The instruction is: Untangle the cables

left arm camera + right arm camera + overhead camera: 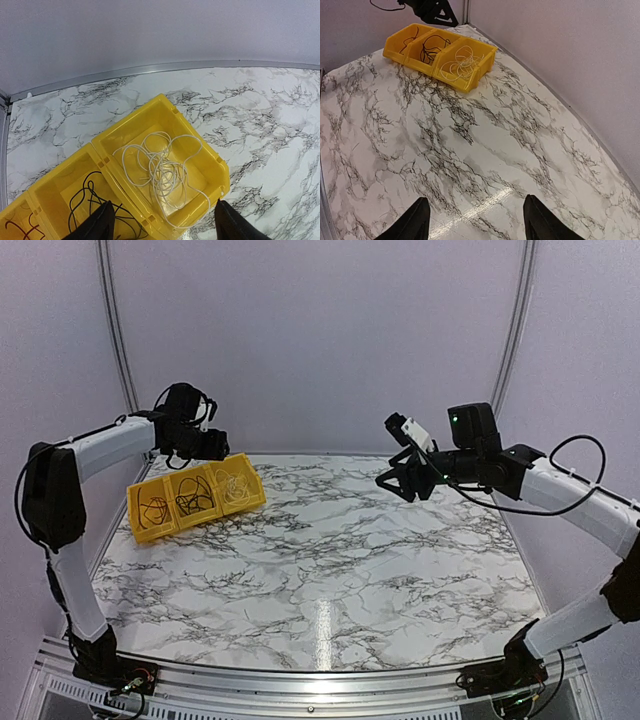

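Seemingly sorted, the pale cable [162,172] lies in its bin [156,107] under the open left end effector [163,222]; the right end effector [474,220] is open too. Lifting straight avoids snags.

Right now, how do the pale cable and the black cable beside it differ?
The pale cable forms many overlapping loops; the black cable, fewer. The pale cable lies in the end bin, the black cable in the middle bin. Both lie loose; both bins are yellow.
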Robot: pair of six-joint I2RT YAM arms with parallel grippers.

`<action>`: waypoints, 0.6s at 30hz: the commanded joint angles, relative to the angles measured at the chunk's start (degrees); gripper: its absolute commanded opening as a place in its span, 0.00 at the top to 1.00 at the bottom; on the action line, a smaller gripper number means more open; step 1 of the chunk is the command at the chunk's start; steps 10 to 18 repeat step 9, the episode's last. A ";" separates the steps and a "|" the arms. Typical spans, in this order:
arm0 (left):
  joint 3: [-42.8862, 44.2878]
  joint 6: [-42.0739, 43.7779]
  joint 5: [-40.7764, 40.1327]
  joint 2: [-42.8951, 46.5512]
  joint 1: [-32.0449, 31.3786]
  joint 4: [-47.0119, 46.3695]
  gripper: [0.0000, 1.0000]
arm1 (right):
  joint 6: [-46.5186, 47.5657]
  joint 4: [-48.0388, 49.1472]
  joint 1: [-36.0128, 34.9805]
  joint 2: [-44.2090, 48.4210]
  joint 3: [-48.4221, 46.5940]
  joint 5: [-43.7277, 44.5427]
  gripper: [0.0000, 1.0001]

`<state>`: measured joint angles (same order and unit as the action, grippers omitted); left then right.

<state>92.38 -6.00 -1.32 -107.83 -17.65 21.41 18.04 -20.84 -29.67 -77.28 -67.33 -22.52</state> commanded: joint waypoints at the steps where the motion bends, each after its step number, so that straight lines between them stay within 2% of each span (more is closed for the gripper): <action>1: 0.42 -2.37 1.84 5.30 -1.32 1.76 0.28 | -7.59 4.06 0.77 2.71 -2.77 13.91 0.34; 4: -1.06 -1.45 -2.14 11.73 -3.44 1.62 0.27 | -12.59 7.13 0.80 2.22 -5.60 30.08 0.32; 5: -1.76 -1.31 -3.20 13.75 -4.14 1.55 0.23 | -12.74 8.12 0.76 2.15 -6.56 33.62 0.30; 6: -2.60 -1.33 -4.71 16.05 -4.94 1.56 0.09 | -12.38 8.75 0.76 1.88 -7.84 36.96 0.28; 7: -3.69 -1.49 -6.33 18.29 -5.93 1.58 0.02 | -11.56 8.64 0.75 1.38 -9.95 39.57 0.27; 9: -6.33 -2.32 -8.74 22.67 -7.57 1.35 0.01 | -10.16 7.35 0.76 0.10 -13.37 43.60 0.24; 18: -6.33 -2.32 -8.74 22.67 -7.57 1.35 0.01 | -10.16 7.35 0.76 0.10 -13.37 43.60 0.24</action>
